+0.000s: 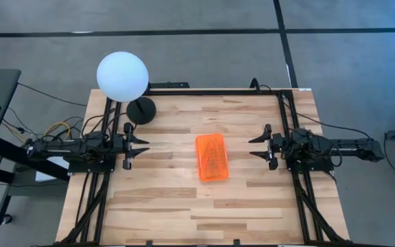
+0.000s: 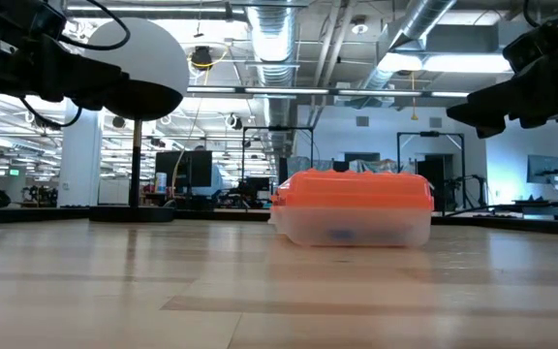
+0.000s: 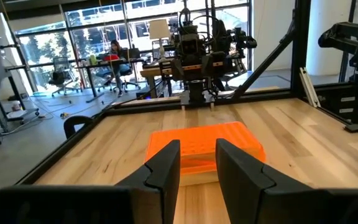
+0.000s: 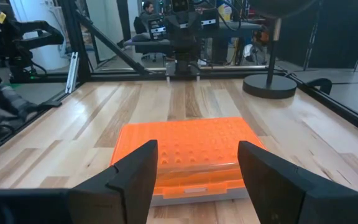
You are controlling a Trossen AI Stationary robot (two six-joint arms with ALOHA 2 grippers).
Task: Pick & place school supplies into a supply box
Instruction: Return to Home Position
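Note:
The supply box (image 1: pixel 211 157) lies flat in the middle of the wooden table, its orange lid shut over a clear tray (image 2: pixel 352 229). A small bluish thing (image 2: pixel 340 233) shows dimly through the tray wall; no other school supplies are in view. My left gripper (image 1: pixel 145 146) hovers open at the table's left side, pointing level at the box (image 3: pixel 204 149), with nothing between its fingers. My right gripper (image 1: pixel 251 147) hovers at the right side, open wider, also facing the box (image 4: pixel 188 155) with nothing in it. Both stand well short of the box.
A white globe lamp (image 1: pixel 122 76) stands on a round black base (image 1: pixel 141 110) at the far left of the table, close to my left gripper. A black frame (image 1: pixel 218 91) runs along the far and side edges. Bare wood surrounds the box.

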